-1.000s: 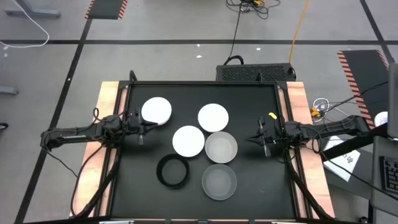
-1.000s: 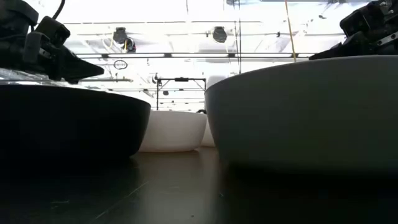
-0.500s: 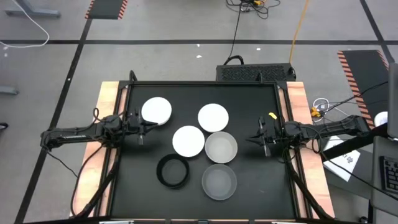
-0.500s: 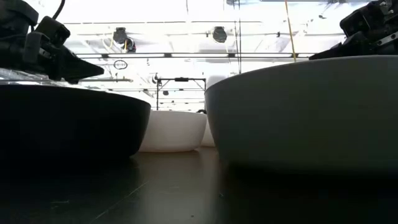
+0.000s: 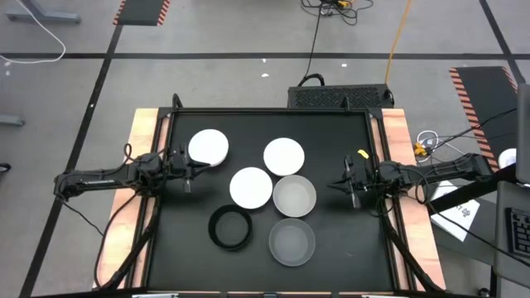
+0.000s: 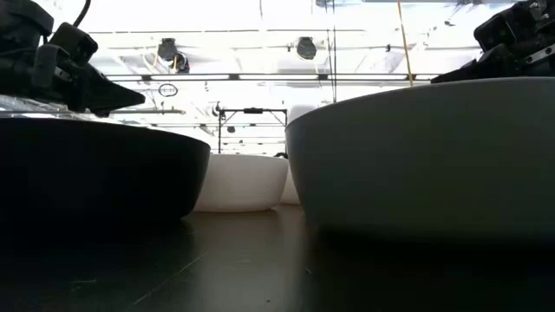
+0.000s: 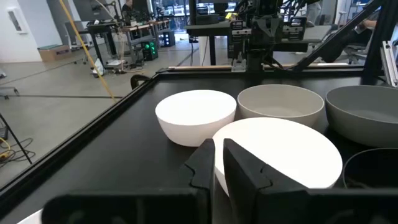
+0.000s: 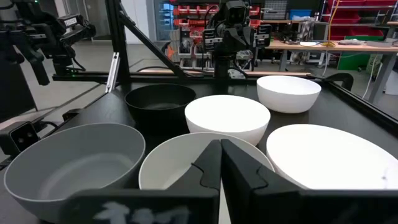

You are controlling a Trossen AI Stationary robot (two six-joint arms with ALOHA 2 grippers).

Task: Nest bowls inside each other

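1. My left gripper (image 5: 192,170) is clenched with nothing in it, at nine o'clock on the table (image 5: 331,141), just beside a white bowl (image 5: 208,147).
2. My right gripper (image 5: 346,184) is clenched and empty at three o'clock.
3. Two more smooth white bowls (image 5: 284,156) (image 5: 250,188) sit near centre, apart from each other.
4. Two opaque grey bowls (image 5: 294,197) (image 5: 291,241) and the black ring-rimmed bowl (image 5: 230,228) sit toward six o'clock, none nested.
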